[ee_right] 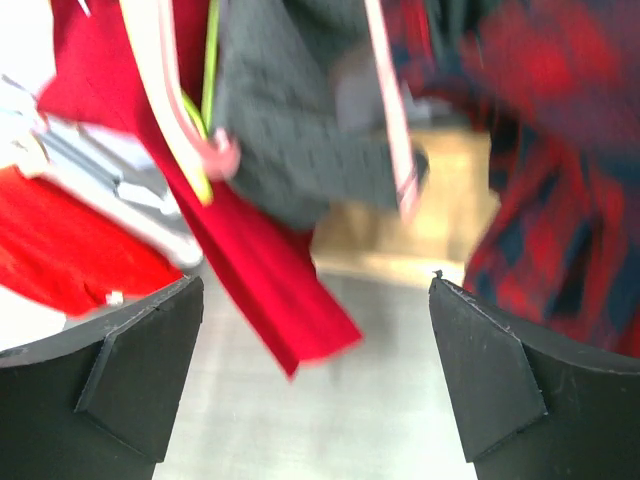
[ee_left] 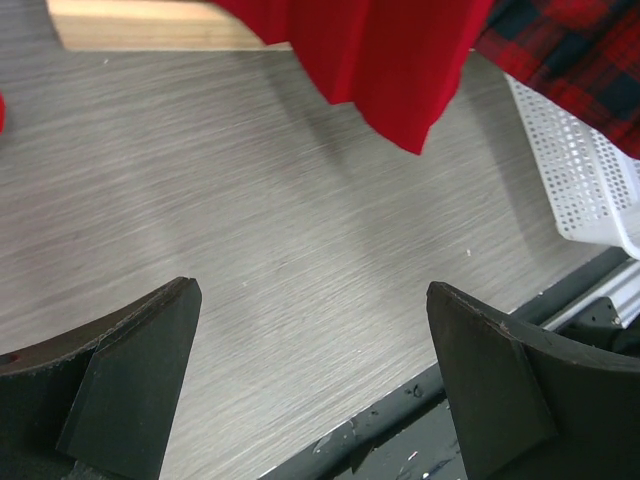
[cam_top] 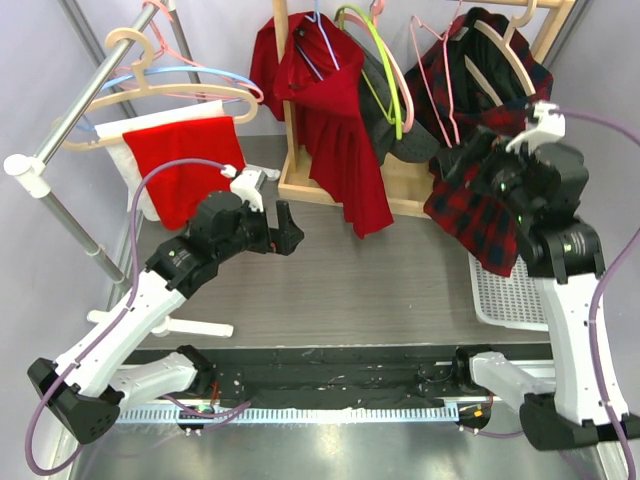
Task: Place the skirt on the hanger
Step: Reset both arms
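Top external view shows the red-and-navy plaid skirt draped on a pale hanger at the right end of the wooden rack, its hem reaching down over the white basket. The right arm, close beside the skirt, has its jaws spread wide and empty. The left arm, well above the grey surface, also has its jaws wide apart with nothing between them.

Bench: grey wood-grain top, matte, evenly lit, soft shadows.
Walls: pale lavender, plain, at left and rear.
Metal rail: slanted across left corner, white clamp at lower end.
Wooden rack: light timber base and uprights, rear centre.
Basket: white, perforated, right edge of bench.
Black strip: along near edge, scuffed, ribbed aluminium rail below it.
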You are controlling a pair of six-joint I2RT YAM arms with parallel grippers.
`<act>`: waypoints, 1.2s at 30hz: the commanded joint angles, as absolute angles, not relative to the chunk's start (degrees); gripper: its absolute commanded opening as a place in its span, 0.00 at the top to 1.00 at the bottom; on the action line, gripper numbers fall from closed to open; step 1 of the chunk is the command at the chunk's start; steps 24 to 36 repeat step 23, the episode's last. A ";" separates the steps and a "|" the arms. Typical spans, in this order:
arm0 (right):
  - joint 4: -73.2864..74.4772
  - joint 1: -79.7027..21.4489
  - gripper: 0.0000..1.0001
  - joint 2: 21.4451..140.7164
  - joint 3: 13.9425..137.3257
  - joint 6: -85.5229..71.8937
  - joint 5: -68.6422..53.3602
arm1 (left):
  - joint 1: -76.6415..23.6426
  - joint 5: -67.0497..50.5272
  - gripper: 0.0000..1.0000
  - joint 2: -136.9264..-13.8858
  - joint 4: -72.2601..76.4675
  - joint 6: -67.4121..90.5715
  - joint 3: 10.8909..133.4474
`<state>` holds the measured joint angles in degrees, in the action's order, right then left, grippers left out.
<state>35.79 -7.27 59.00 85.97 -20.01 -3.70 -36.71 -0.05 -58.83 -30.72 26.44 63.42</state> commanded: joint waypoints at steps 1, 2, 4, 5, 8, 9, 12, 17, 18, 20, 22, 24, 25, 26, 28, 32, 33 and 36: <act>37.79 -6.94 0.00 54.34 77.64 -21.62 -6.58 | -36.56 4.04 0.00 -57.39 -30.85 28.39 62.32; 38.14 -6.94 0.00 53.36 76.30 -21.45 -6.77 | -36.56 4.65 0.00 -57.04 -30.76 28.65 61.62; 38.93 -6.94 0.00 50.56 72.10 -21.01 -7.29 | -36.56 5.27 0.00 -56.69 -30.32 28.83 60.82; 38.94 -7.03 0.00 49.67 70.77 -20.83 -7.64 | -36.56 5.88 0.00 -56.08 -30.15 29.00 60.12; 38.15 -6.94 0.00 46.76 65.49 -20.57 -10.98 | -36.56 6.94 0.00 -55.11 -29.97 29.35 58.72; 36.93 -6.94 0.00 46.15 62.78 -20.39 -12.29 | -36.48 7.12 0.00 -55.02 -29.80 29.79 58.36; 34.81 -7.03 0.00 44.65 58.47 -20.65 -15.64 | -36.56 7.56 0.00 -54.67 -29.62 29.97 57.13; 33.40 -7.03 0.00 43.42 55.02 -20.48 -15.65 | -36.56 7.21 0.00 -54.49 -29.44 28.83 55.90; 33.31 -6.94 0.00 43.33 54.58 -20.30 -15.64 | -36.56 7.38 0.00 -54.41 -29.44 28.74 55.81; 33.14 -6.94 0.00 43.42 54.23 -20.13 -15.64 | -36.56 7.30 0.00 -54.23 -29.36 28.57 55.46; 32.79 -6.94 0.00 43.50 53.62 -20.04 -15.73 | -36.48 7.99 0.00 -53.79 -29.53 28.65 55.28; 32.52 -6.94 0.00 43.33 53.35 -20.04 -15.65 | -36.56 8.09 0.00 -53.62 -29.27 28.74 55.20; 32.52 -6.94 0.00 43.33 53.35 -20.04 -15.65 | -36.56 8.09 0.00 -53.62 -29.27 28.74 55.20; 32.52 -6.94 0.00 43.33 53.35 -20.04 -15.65 | -36.56 8.09 0.00 -53.62 -29.27 28.74 55.20; 32.52 -6.94 0.00 43.33 53.35 -20.04 -15.65 | -36.56 8.09 0.00 -53.62 -29.27 28.74 55.20; 32.52 -6.94 0.00 43.33 53.35 -20.04 -15.65 | -36.56 8.09 0.00 -53.62 -29.27 28.74 55.20; 32.52 -6.94 0.00 43.33 53.35 -20.04 -15.65 | -36.56 8.09 0.00 -53.62 -29.27 28.74 55.20; 32.52 -6.94 0.00 43.33 53.35 -20.04 -15.65 | -36.56 8.09 0.00 -53.62 -29.27 28.74 55.20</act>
